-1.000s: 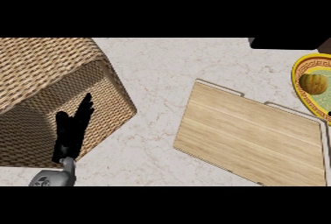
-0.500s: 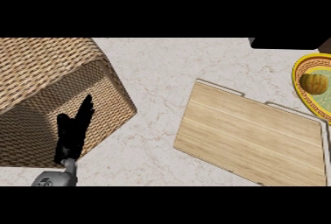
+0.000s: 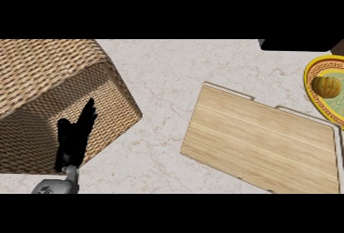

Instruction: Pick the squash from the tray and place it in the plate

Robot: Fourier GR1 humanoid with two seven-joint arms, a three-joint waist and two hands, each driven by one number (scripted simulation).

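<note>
Squash lies on the plate at far right, well apart from the left hand, which rests open, fingers straight, holding nothing, before the basket.

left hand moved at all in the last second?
No. The left hand shows at the same spot against the wicker basket in all three head views, fingers straight and pointing up over the basket's side wall.
</note>
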